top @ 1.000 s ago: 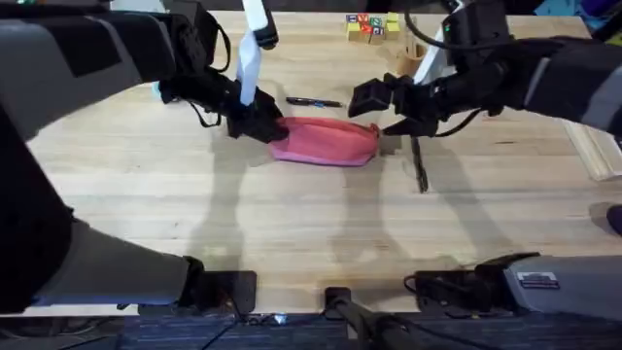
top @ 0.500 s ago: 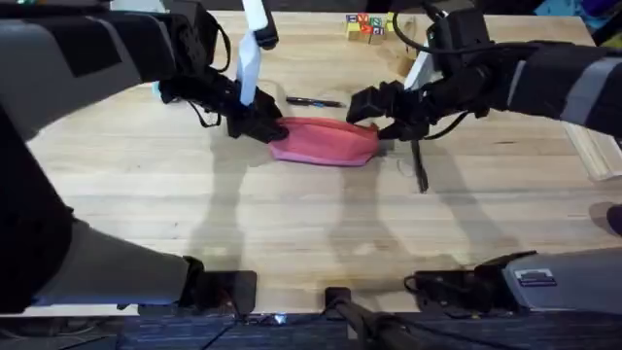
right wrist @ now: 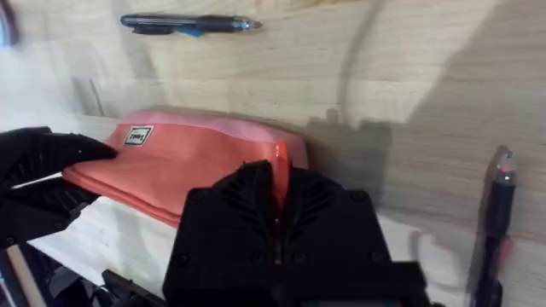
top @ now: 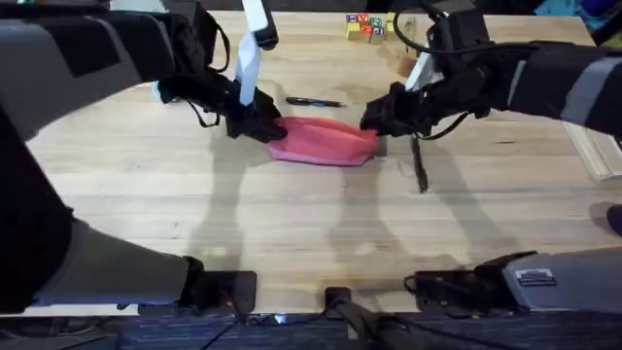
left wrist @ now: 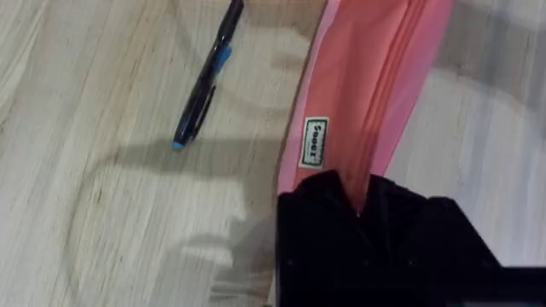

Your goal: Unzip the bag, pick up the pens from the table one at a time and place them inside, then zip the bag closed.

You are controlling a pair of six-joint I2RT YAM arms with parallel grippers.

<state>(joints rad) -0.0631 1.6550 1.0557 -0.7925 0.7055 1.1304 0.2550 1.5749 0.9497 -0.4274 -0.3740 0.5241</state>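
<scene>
Both end effectors on the pink bag, mid-desk.

Nearest, one pen [top: 419,163] lies on the desk [top: 311,233], right of the bag [top: 326,142]. Left end effector [top: 264,126] pinches the bag's left end; right end effector [top: 377,123] pressed together at the right end, apparently on the zipper. Beyond, second pen [top: 314,101].

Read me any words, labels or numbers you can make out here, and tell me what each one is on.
Small white tag sewn on the pink bag: dark print, too blurred to read for sure.
Colored blocks at the far edge of the table: marks on their faces, too small to read.
Label on the right arm's base: print too small to read.
The two pens: no readable text.
</scene>
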